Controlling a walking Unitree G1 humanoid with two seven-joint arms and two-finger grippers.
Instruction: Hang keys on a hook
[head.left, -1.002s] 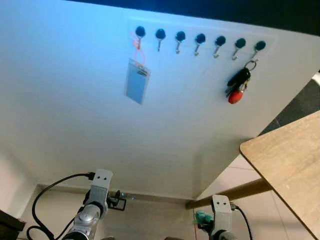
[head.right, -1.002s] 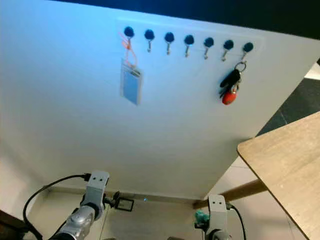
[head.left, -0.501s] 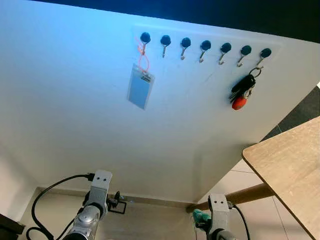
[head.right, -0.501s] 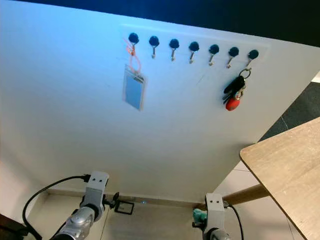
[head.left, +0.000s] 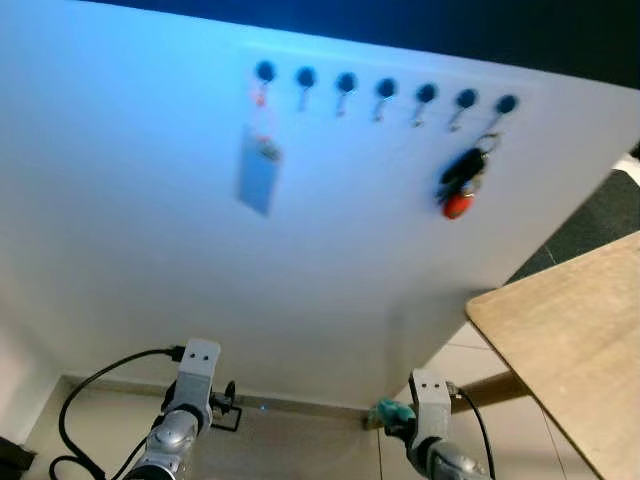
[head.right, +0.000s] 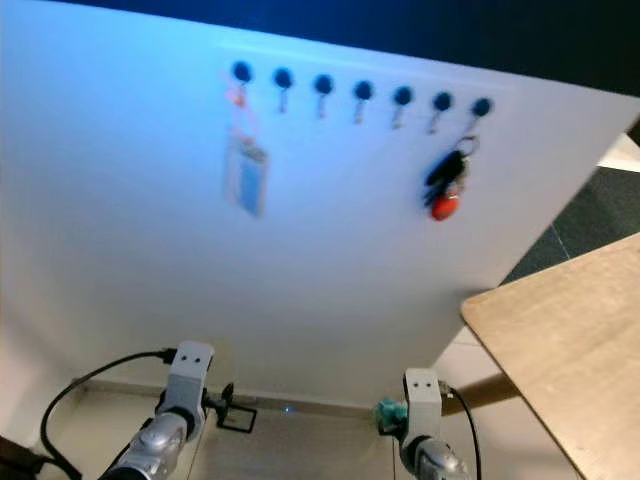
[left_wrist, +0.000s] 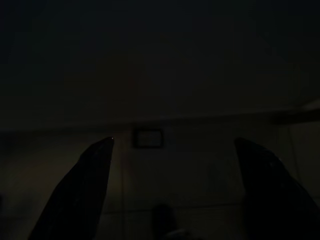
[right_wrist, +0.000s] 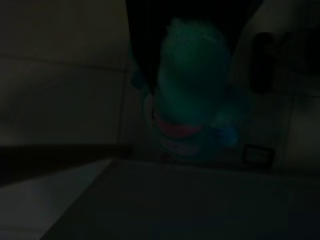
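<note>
- Hooks (head.left: 384, 93) run in a row of seven across the upper part of the frame, fixed on a white wall (head.left: 130, 230); the head views are slightly blurred.
- Keys (head.left: 460, 182), a dark bunch with a red fob, hang from the last hook at the upper right of the frame.
- Badge card (head.left: 256, 178), pale blue on a red loop, hangs from the first hook at the upper left.
- Wooden counter (head.left: 570, 340) fills the lower right corner of the frame, its corner right by the wall's edge.
- Left tool (left_wrist: 175, 187) hangs low at the lower left; in the very dark left wrist view its two black fingers (left_wrist: 90, 190) stand wide apart with nothing between them, pointing toward a small dark frame on the floor by the wall.
- Right arm (head.left: 430, 425) hangs at the bottom centre-right of the frame. A teal, fuzzy thing (right_wrist: 192, 95) with a pinkish band sits right before the right wrist camera; whether the right tool is apart or clamped on it I cannot tell.
- Black cable (head.left: 95, 385) loops from the left wrist toward the lower left corner.
</note>
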